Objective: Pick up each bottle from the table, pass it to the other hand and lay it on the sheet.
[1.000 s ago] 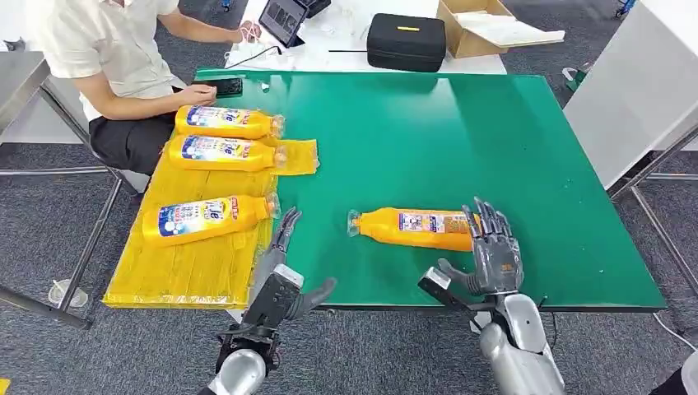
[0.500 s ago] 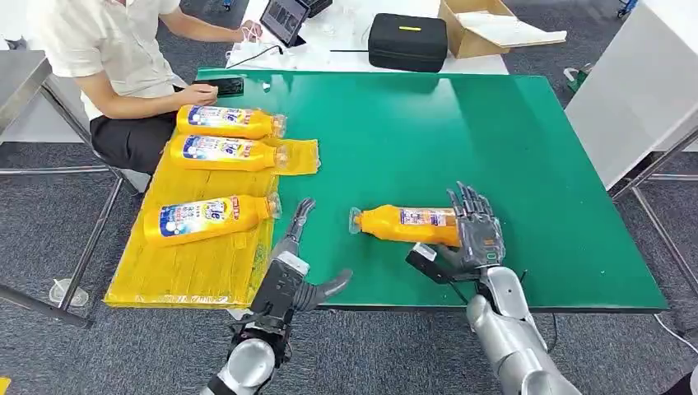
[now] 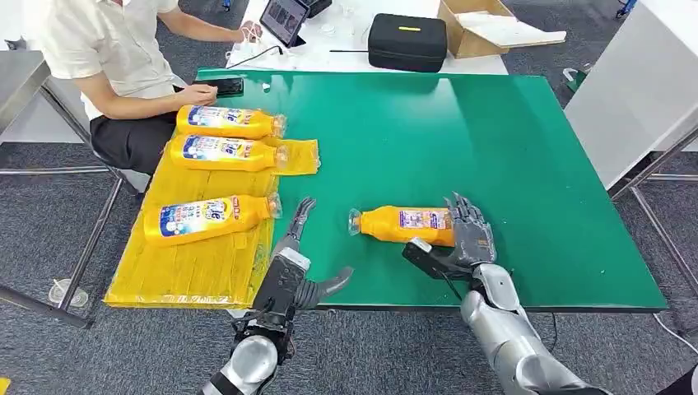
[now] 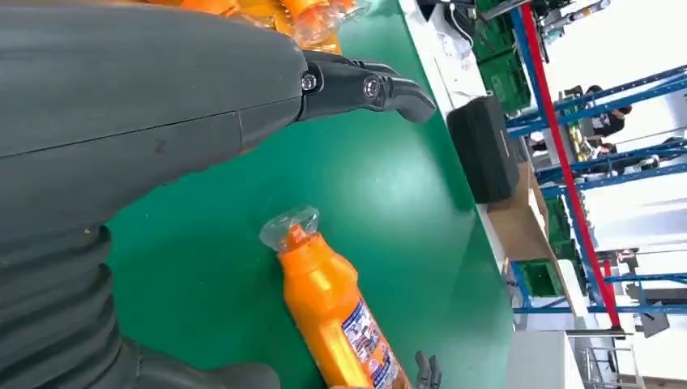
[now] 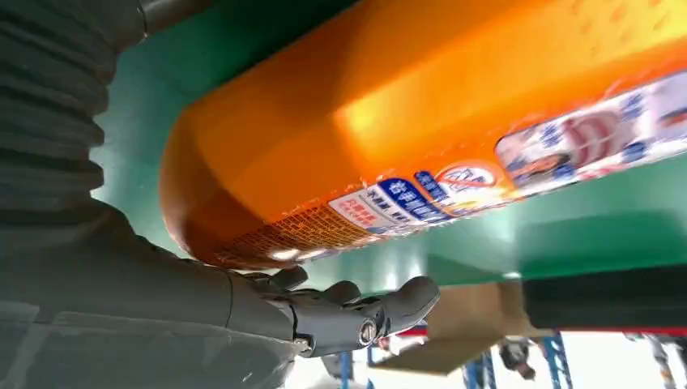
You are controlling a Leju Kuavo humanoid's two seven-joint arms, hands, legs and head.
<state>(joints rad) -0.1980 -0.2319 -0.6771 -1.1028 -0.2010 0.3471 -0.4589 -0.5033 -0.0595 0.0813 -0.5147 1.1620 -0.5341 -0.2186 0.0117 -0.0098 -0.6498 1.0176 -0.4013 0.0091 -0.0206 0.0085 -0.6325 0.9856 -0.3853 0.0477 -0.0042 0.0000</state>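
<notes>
On the green table, an orange bottle lies on its side, its base under the right hand — fingers spread over it, not clasped; the left hand hovers open near the yellow sheet

The base of the orange plastic bottle lying near the green table's front edge is hidden behind the right hand. Whether those fingers grip it cannot be told. Its label print is too small to read.
</notes>
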